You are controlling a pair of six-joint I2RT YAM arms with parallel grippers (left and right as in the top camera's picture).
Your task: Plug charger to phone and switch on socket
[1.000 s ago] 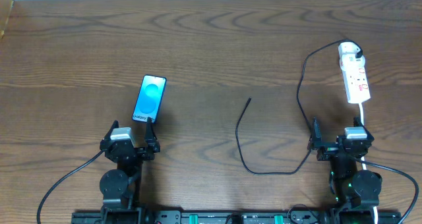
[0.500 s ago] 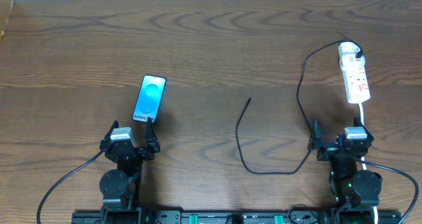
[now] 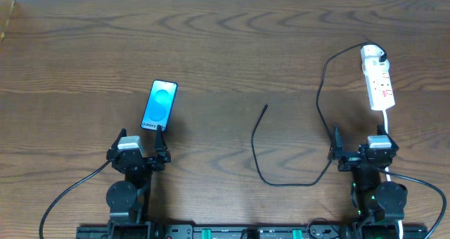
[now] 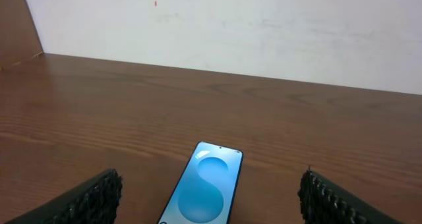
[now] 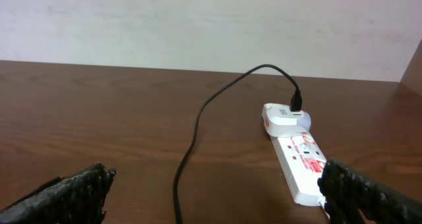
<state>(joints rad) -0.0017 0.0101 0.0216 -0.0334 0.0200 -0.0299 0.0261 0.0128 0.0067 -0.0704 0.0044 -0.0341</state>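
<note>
The phone lies face up on the table, light blue screen showing, just ahead of my left gripper. In the left wrist view the phone sits between my wide-open fingers, untouched. The charger cable runs from a free plug tip mid-table, loops near the front, and rises to the white adapter seated in the socket. My right gripper is open in front of the socket, with nothing held.
A pale wall bounds the far edge of the wooden table. The socket's white cord runs back toward the right arm's base. A raised wooden side stands at the far left.
</note>
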